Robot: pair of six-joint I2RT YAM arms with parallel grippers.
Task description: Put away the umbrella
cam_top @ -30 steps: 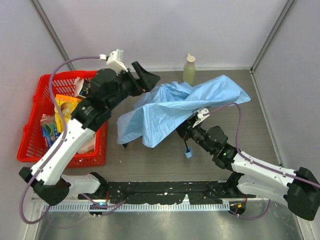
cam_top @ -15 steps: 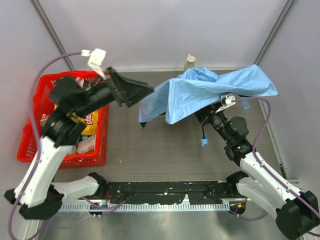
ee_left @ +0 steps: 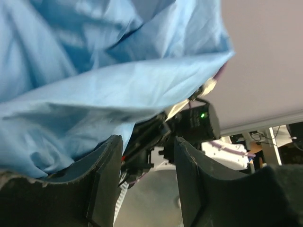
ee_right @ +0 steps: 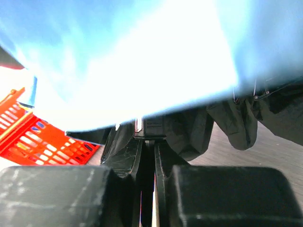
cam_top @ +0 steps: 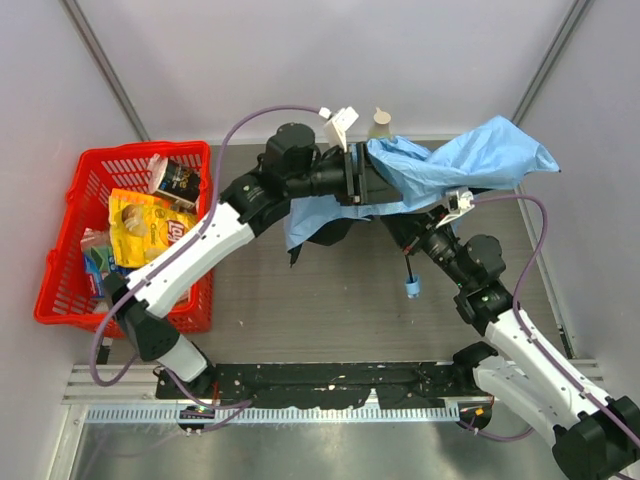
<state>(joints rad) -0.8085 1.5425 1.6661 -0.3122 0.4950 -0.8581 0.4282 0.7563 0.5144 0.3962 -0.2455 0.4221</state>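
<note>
The right gripper point(ee_right: 147, 143) clenches the umbrella point(cam_top: 480, 155) by its shaft — the left gripper point(ee_left: 147, 142) is half open beside the fabric.

The sky-blue umbrella point(cam_top: 470, 158) hangs crumpled, half-collapsed, at rear right; its small light-blue handle point(cam_top: 411, 290) dangles underneath.

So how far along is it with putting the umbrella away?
Nothing is finished yet: the umbrella is loose and unfolded. In hand: the right gripper is shut on its shaft, and the left gripper is half open at the fabric's edge. Left: gather the fabric, strap it, stow it.
</note>
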